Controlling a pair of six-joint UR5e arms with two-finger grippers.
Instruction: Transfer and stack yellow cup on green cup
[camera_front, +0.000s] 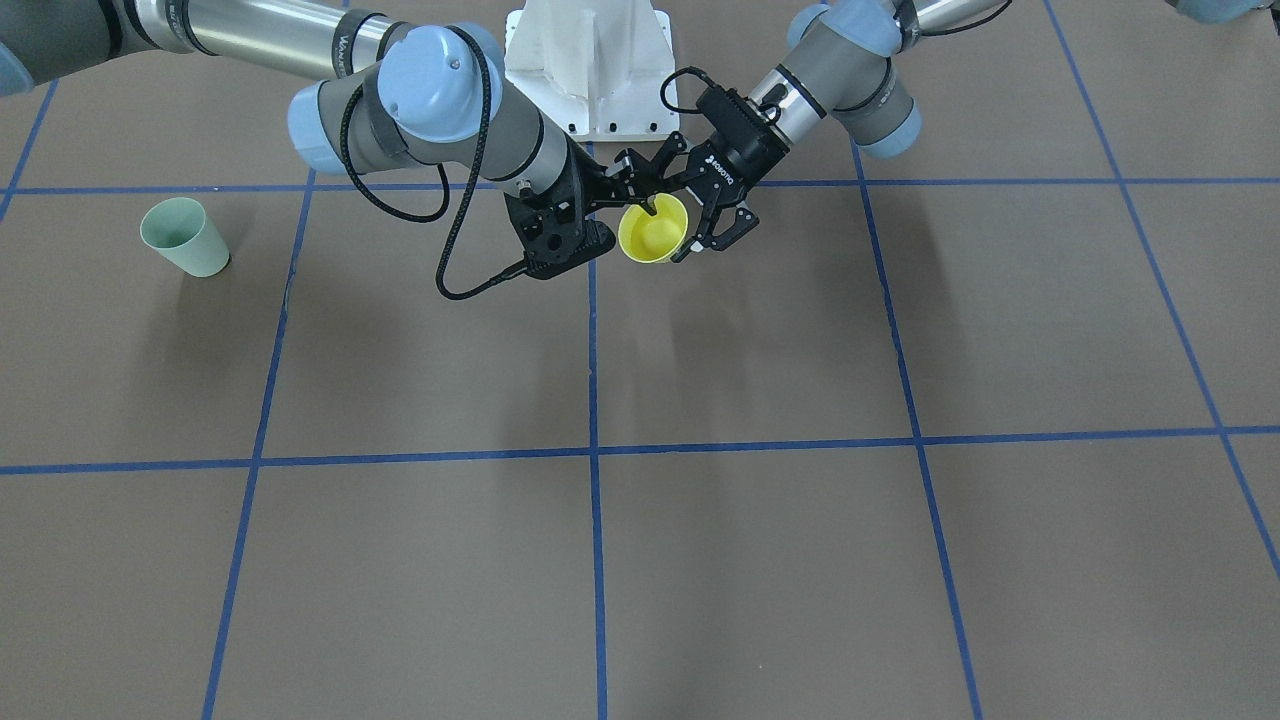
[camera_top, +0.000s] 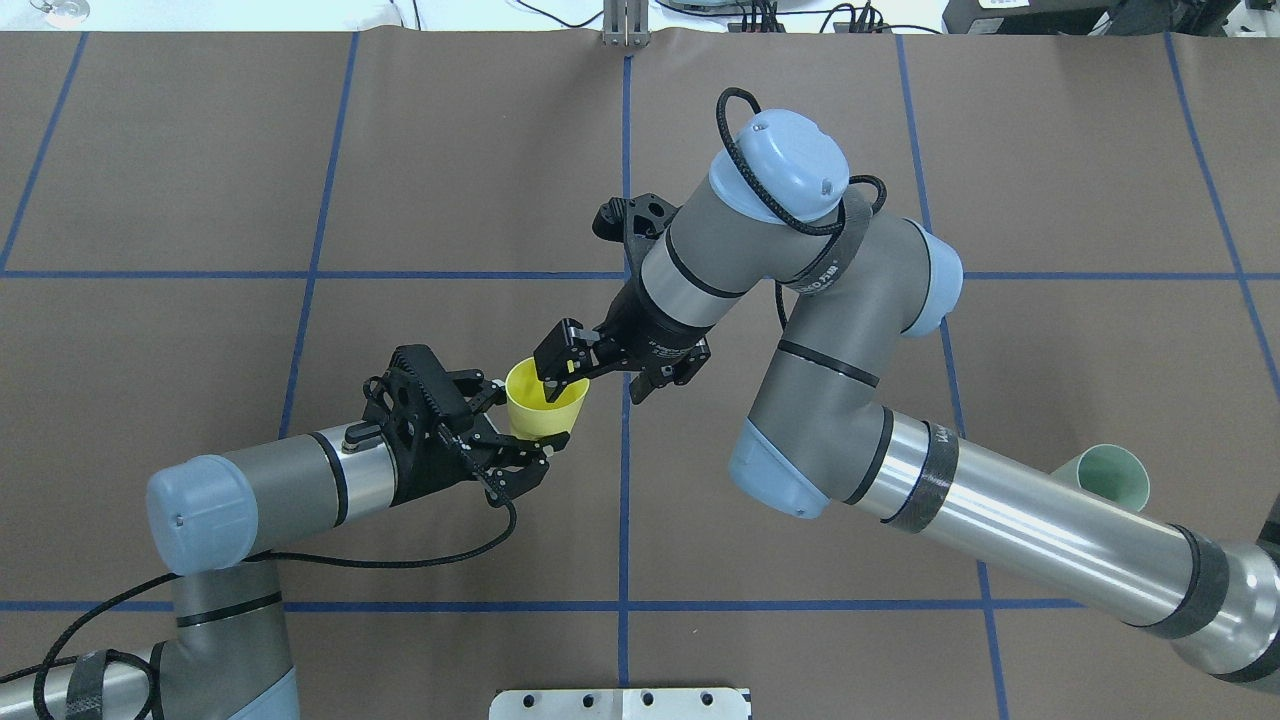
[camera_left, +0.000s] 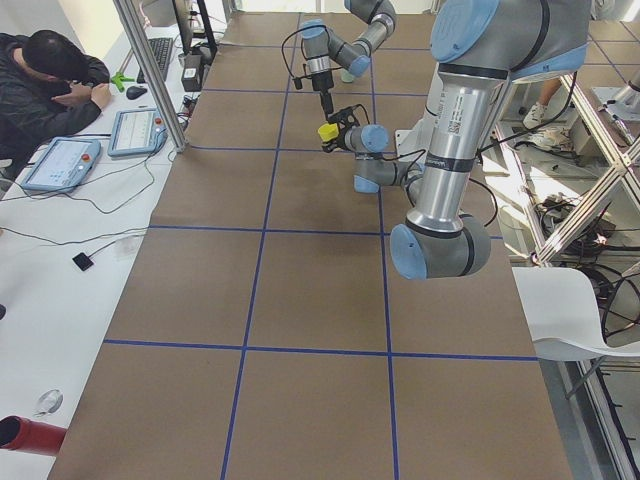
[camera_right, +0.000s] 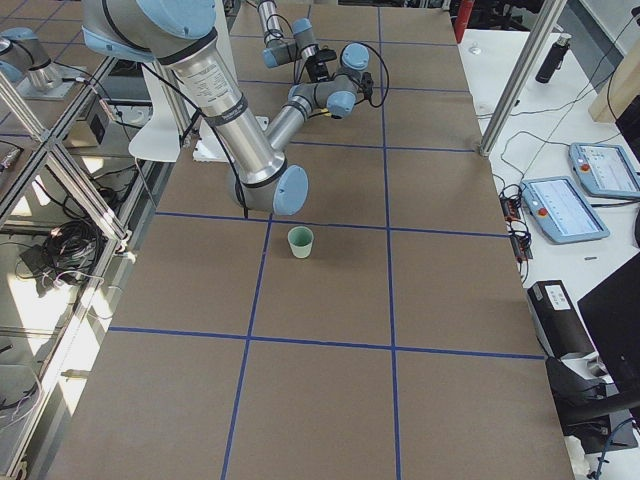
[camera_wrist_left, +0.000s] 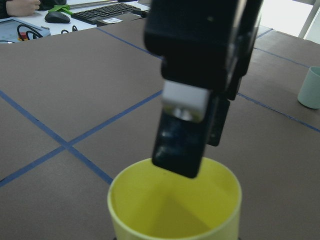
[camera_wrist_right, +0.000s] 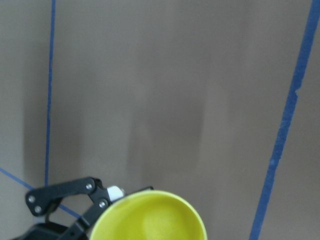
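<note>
The yellow cup (camera_front: 653, 230) hangs above the desk (camera_front: 760, 560), tilted, mouth leaning forward, just out in front of the white base (camera_front: 590, 70) and close to its centre line. The left gripper (camera_top: 520, 420) reaches in slanting down from the base's left side. Its jaws are spread wide and closed against the cup's body, one on each side, gripping it. The right gripper (camera_top: 562, 372) comes down from the base's right side, with one finger (camera_wrist_left: 182, 145) dipped inside the rim and the other outside the wall. Those jaws are open and do not pinch the wall. The green cup (camera_front: 187, 238) stands upright on the desk, far out to the base's right and well apart from both grippers
</note>
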